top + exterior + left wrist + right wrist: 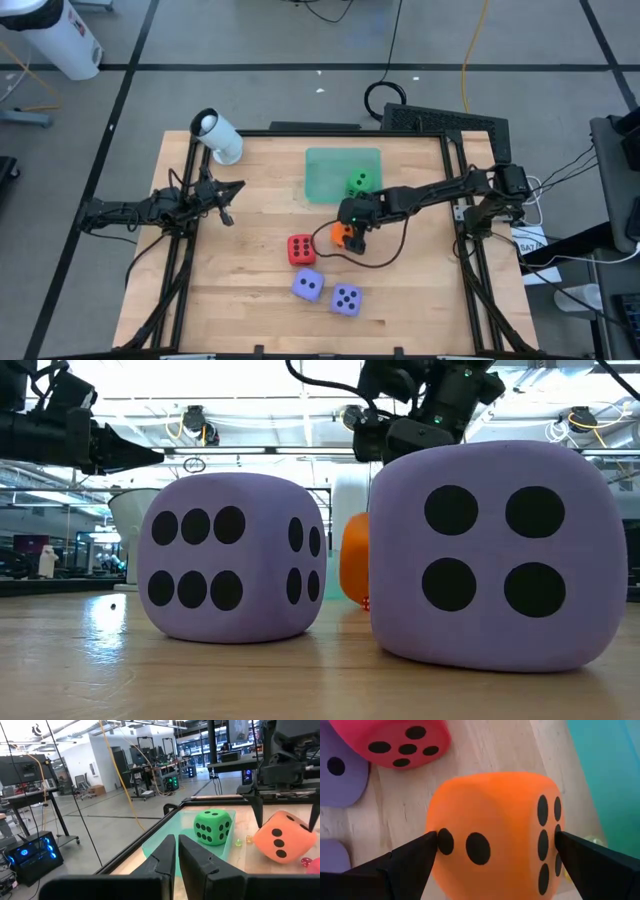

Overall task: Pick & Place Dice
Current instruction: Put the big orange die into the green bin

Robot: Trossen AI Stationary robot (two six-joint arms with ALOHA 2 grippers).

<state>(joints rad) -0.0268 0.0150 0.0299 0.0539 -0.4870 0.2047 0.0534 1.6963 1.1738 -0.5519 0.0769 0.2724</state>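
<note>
Orange foam fills the space between the right gripper's point(492, 852) two dark fingers point(405, 860), which stand wide apart with a tip at each side of the orange die point(492, 830); whether they press it I cannot tell. That die sits on the wooden table point(250, 300) near the middle, just beside the red die point(301, 249). Behind it the green die point(359, 182) rests in a clear green tray point(325, 172). Two purple dice point(308, 286) lie close together nearer the front edge, the second one point(346, 299) showing four pips from table height. Over at the left side the left gripper point(226, 203) waits above the table, its fingers point(162, 857) nearly together with only a narrow slit between them, holding nothing.
</note>
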